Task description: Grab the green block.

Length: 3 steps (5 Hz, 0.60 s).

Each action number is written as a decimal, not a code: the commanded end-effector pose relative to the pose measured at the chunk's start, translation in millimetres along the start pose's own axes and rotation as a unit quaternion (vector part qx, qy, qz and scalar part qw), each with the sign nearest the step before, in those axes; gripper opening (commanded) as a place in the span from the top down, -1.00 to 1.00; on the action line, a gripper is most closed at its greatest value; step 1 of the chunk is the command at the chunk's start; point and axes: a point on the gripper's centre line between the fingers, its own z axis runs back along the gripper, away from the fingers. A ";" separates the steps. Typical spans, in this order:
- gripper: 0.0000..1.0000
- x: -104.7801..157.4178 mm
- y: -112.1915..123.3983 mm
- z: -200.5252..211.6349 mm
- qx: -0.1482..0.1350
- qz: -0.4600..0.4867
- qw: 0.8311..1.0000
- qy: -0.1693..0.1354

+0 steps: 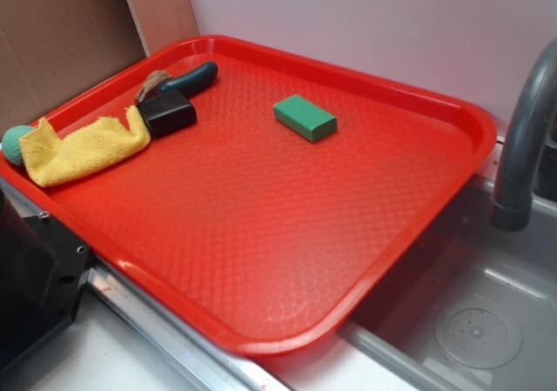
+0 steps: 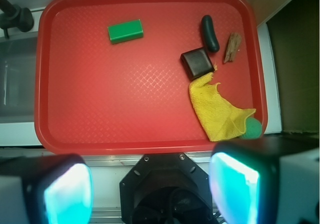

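Wrist view is showing my gripper point(image 2: 150, 189) hanging released and empty, well back from the red tray point(image 2: 47, 84), while the green block point(image 2: 125, 31) is lying ahead and slightly left, its long axis running nearly crosswise to my reach.

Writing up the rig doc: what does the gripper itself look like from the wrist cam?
The gripper shows two blocky fingers with black-and-grey housings and glossy pads that catch a teal-cyan sheen. Between them sits a black octagonal mount with small screws and what looks like dark cabling at its centre. No markings are legible.
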 end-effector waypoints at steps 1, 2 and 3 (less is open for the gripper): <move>-1.00 0.0 0.0 0.0 0.000 0.000 1.000 0.000; -1.00 27.6 15.1 -53.1 0.064 0.111 0.991 0.030; -1.00 66.2 19.2 -79.7 0.051 0.213 0.975 -0.039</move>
